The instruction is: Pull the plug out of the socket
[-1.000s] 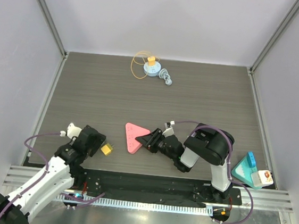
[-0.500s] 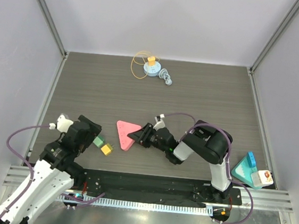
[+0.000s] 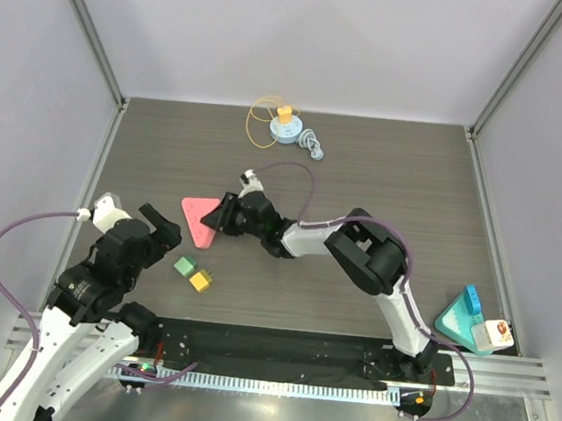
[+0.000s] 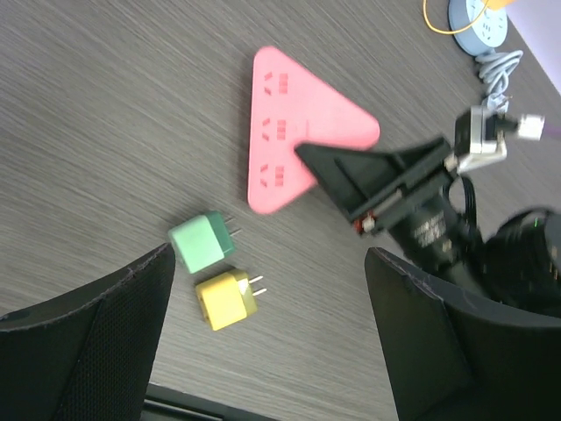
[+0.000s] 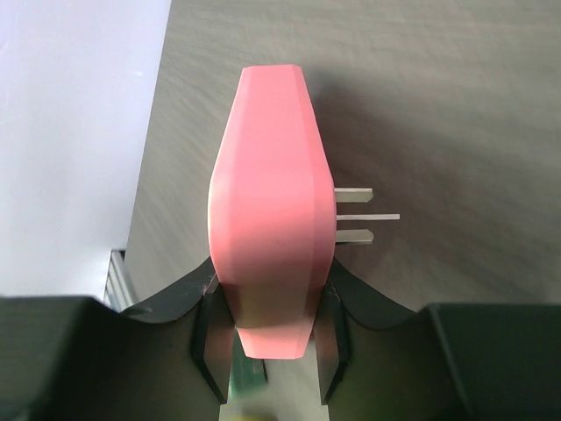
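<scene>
Item 1: pink triangular plastic socket block (image 3: 196,218), in the left half of the surface, about midway between the far and near edges. The right gripper (image 3: 217,219) had its jaws narrow and clamped on the middle of one side edge, one finger over the top face. In the right wrist view the block showed edge-on between the jaws, with three metal prongs (image 5: 355,217) sticking out of one side. I could not tell whether it rested on the surface.

Item 2: small green cube-shaped plug (image 3: 184,265), lying on its side toward the near edge, clear of the socket block, pins bare.

Item 3: small yellow cube-shaped plug (image 3: 199,280), just beside the green one, nearer the near edge, also unplugged.

Item 4: left gripper (image 4: 280,351), jaws wide and holding nothing, above the two plugs.

Item 5: round blue socket with a yellow plug and orange cable loop (image 3: 285,127), at the far edge.

Item 6: teal wedge-shaped block (image 3: 459,316), at the near right corner.
</scene>
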`<state>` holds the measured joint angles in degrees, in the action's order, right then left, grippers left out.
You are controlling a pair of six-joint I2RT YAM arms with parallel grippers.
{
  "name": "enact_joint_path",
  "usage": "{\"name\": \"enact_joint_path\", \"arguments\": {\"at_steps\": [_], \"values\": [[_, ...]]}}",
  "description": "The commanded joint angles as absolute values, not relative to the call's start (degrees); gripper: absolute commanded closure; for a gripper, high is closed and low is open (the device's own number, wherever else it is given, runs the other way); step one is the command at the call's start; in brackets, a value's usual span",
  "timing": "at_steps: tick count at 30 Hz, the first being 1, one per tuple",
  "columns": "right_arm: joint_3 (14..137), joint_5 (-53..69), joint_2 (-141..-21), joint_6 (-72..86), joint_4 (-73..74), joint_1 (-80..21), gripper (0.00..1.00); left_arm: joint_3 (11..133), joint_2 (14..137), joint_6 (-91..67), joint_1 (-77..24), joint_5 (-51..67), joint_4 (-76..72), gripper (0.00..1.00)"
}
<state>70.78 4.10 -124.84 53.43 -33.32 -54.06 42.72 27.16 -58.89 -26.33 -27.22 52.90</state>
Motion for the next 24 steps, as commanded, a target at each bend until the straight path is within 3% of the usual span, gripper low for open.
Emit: {"name": "enact_joint_path", "arguments": {"at_steps": [1,14,24], "values": [[79.4,4.3,-131.1,45.4,-21.9,-53.3,0.99,45.6,26.1,-53.9,-26.0,-29.8,55.8,0.11],[118.2,12.6,-150.9,45.1,-6.3,-59.1,0.99,50.2,25.8,-51.1,-26.0,-30.1,56.7,0.11],[123.7,17.2,-154.2,45.6,-5.0,-65.2,0.98,49.9,24.4,-51.1,-26.0,-28.6,56.0,0.11]]}}
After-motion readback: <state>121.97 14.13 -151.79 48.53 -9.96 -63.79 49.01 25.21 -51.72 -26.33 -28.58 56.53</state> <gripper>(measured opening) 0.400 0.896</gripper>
